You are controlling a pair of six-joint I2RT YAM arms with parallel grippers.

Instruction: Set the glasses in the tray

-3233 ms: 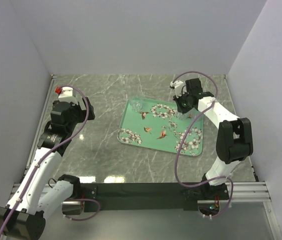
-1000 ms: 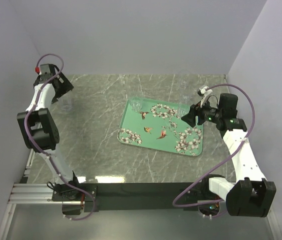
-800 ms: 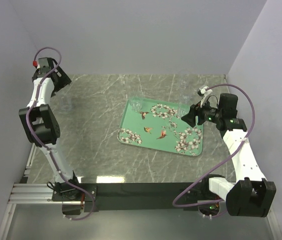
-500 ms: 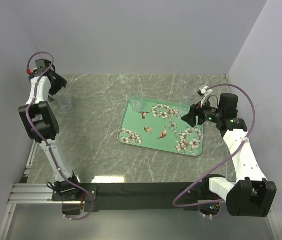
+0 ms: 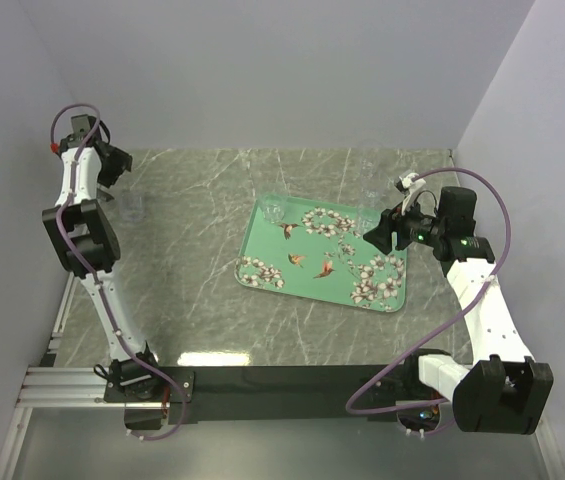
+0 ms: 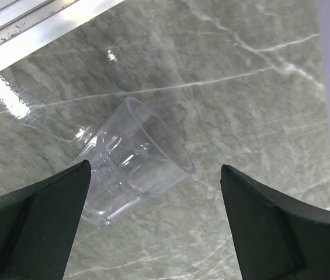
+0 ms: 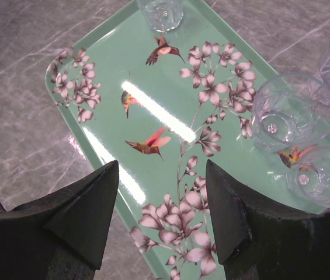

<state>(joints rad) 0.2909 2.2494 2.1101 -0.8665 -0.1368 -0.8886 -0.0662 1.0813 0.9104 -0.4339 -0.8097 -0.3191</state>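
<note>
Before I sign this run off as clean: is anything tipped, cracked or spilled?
Nothing stands out. The three glasses in the tray stand upright and whole, nothing is spilled, and the glass below the left gripper looks intact.

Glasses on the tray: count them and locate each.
3. One glass at the tray's far-left corner; second glass and third glass side by side near its far-right corner. Others may be hidden.

The left arm [image 5: 74, 190] and right arm [image 5: 484, 305] are white tubular links joined by chunky black joint housings. A purple cable [image 5: 66, 111] loops out behind each claw. Behind the left claw [image 6: 156, 169] sits a small red tab [image 5: 55, 146]; behind the right claw [image 7: 163, 166], green lights [image 5: 419, 237] glow. The fingers [image 6: 30, 227] are matte black wedges.
</note>
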